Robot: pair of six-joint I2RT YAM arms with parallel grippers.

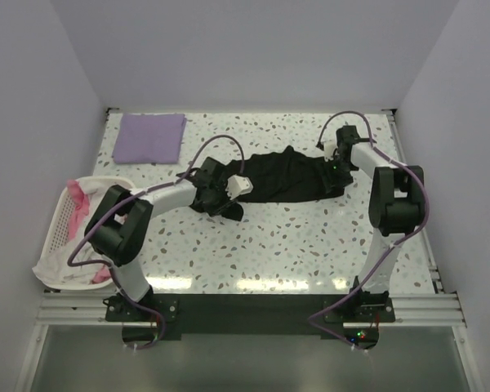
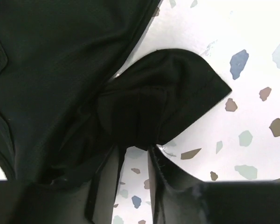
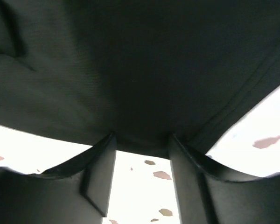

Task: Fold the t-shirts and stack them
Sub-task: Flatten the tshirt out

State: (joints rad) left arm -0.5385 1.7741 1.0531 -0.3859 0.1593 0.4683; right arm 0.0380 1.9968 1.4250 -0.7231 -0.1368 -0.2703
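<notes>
Folding seems barely begun: black shirt [image 1: 286,175] lies crumpled right of the purple shirt [image 1: 150,137]. Left hand [image 2: 136,151] meets its bunched sleeve [image 2: 168,93], grip unclear; right hand [image 3: 142,140] gapes at the hem [image 3: 233,116]. Next, probably: pinch both, spread flat.

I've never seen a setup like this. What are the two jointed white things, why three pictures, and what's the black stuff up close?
Those are two robot arms bolted to a speckled white table. One picture looks down from above; the other two come from a camera on each wrist. A crumpled black t-shirt lies mid-table, a folded lavender t-shirt far left, and a white lattice laundry basket holding clothes at the left edge. The left gripper straddles a bunched corner of the black t-shirt; the right gripper stands open at its hem.
</notes>
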